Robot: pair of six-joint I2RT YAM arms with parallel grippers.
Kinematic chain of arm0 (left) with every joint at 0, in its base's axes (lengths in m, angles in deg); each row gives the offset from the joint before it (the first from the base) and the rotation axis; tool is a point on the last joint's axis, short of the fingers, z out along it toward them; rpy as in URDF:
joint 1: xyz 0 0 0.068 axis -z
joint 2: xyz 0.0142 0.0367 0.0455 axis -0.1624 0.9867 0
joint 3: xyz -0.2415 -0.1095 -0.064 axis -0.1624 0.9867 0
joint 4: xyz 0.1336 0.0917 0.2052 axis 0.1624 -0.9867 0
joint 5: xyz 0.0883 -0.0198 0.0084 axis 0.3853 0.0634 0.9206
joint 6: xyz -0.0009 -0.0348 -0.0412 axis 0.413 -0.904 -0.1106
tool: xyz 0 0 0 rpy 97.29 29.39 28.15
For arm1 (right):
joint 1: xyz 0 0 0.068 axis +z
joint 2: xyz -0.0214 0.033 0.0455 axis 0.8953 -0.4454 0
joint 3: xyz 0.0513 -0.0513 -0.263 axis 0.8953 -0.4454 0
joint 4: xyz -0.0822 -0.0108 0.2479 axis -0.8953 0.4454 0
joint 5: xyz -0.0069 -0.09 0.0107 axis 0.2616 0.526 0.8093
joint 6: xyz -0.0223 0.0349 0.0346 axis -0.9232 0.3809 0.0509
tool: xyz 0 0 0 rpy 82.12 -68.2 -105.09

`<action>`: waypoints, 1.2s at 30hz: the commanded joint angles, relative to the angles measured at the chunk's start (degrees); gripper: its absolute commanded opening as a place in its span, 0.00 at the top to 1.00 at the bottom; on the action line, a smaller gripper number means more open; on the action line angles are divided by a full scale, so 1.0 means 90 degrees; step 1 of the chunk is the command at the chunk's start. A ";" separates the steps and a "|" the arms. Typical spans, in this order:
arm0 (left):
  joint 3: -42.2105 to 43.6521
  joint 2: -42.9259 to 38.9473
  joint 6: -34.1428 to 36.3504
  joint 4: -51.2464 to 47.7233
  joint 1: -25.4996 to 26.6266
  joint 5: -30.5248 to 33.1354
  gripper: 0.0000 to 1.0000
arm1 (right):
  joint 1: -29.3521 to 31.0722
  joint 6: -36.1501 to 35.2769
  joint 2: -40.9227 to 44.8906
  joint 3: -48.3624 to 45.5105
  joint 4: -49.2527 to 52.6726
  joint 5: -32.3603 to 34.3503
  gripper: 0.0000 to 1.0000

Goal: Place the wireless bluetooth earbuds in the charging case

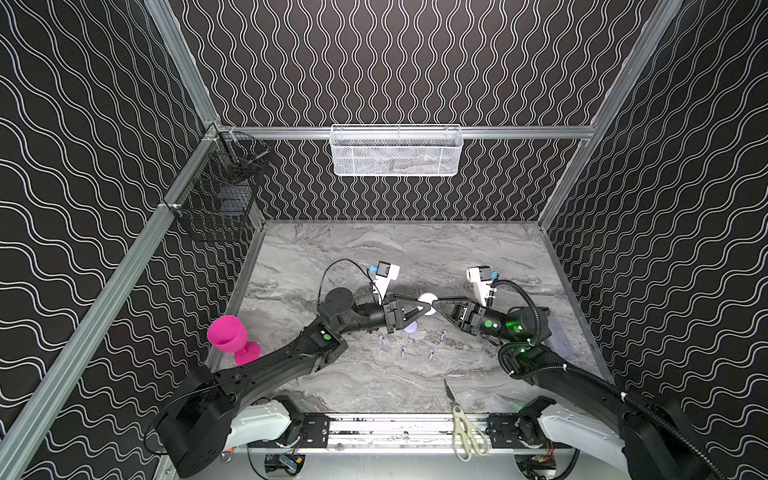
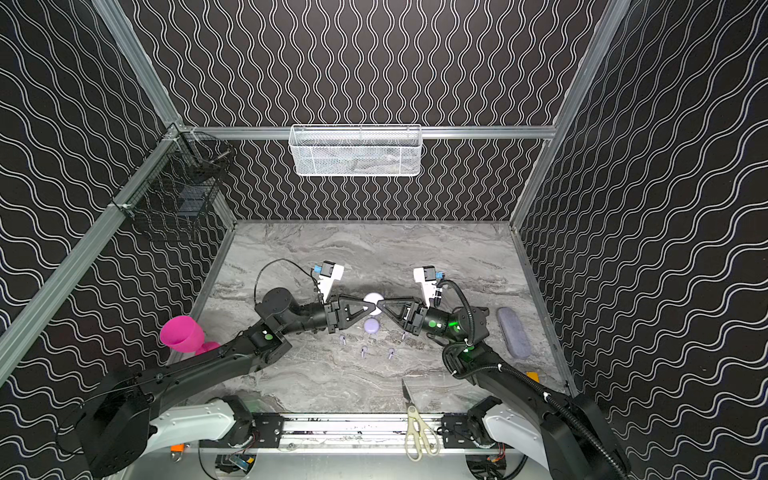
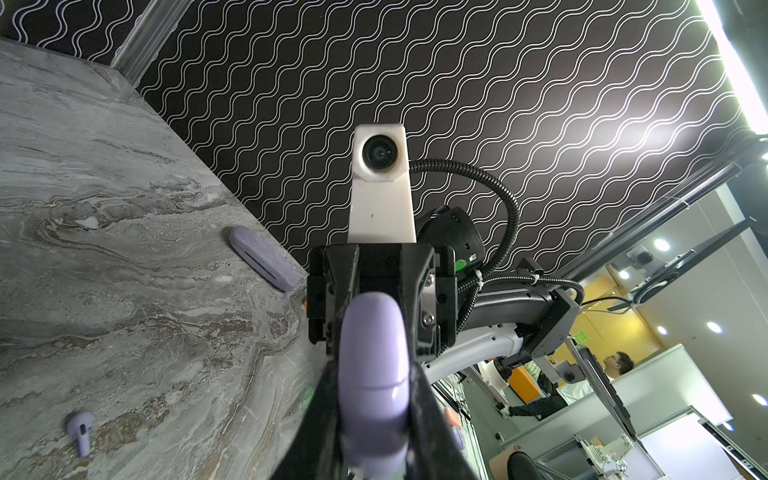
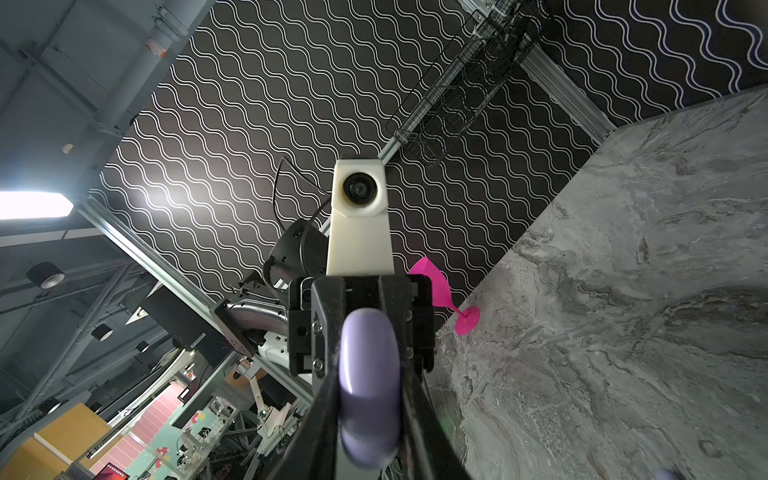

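Four earbuds (image 1: 403, 351) are lying loose on the table (image 1: 415, 257), near centre, none seated. One charging case (image 1: 427, 300) is hanging just beyond them. The left gripper (image 3: 374, 365) is pinching it and the right gripper (image 4: 370, 374) is flanking it, grip unclear. A second case (image 2: 371, 325) is resting below. Every insertion is awaiting doing.

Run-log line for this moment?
left gripper: shut on raised charging case | right gripper: opening around it | earbuds: four on table
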 commanded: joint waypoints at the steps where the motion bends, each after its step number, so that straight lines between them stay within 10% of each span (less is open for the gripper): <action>1: -0.0070 0.0045 0.0122 0.0323 0.0004 -0.0156 0.83 | 0.0000 0.0062 0.0000 0.0005 -0.0069 0.0037 0.59; 10: -0.0226 -0.0091 0.0790 -0.0516 -0.0130 -0.0208 0.81 | -0.0068 -0.0231 0.0378 -0.0008 0.0735 -0.0057 0.43; 23: -0.0375 -0.0773 0.2394 -0.2487 -0.0482 -0.0131 0.79 | -0.0084 -0.2981 0.1040 0.2103 0.7141 0.0927 0.40; 36: -0.0116 -0.1192 0.3270 -0.3380 -0.0465 0.0656 0.79 | -0.0015 -0.3532 0.0860 0.2456 0.8415 0.0541 0.47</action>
